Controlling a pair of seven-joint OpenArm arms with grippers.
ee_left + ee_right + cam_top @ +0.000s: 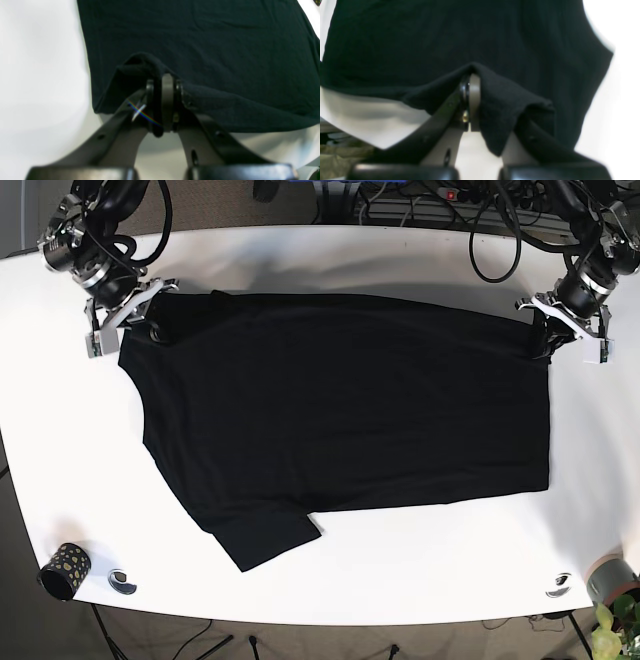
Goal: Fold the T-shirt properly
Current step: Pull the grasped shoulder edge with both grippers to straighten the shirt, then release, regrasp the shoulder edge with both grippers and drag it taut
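Fabric of the T-shirt [340,400] is lying spread across the white table [330,570], stretching between both grippers. The left gripper [163,100] is pinching a raised fold of the hem, jaws clamped tight on it. The right gripper [469,97] is likewise squeezing a bunched corner, cloth draping over one finger.

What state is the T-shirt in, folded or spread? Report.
Mostly spread: the T-shirt lies flat across the table, one sleeve out, far edge pinched by both grippers.
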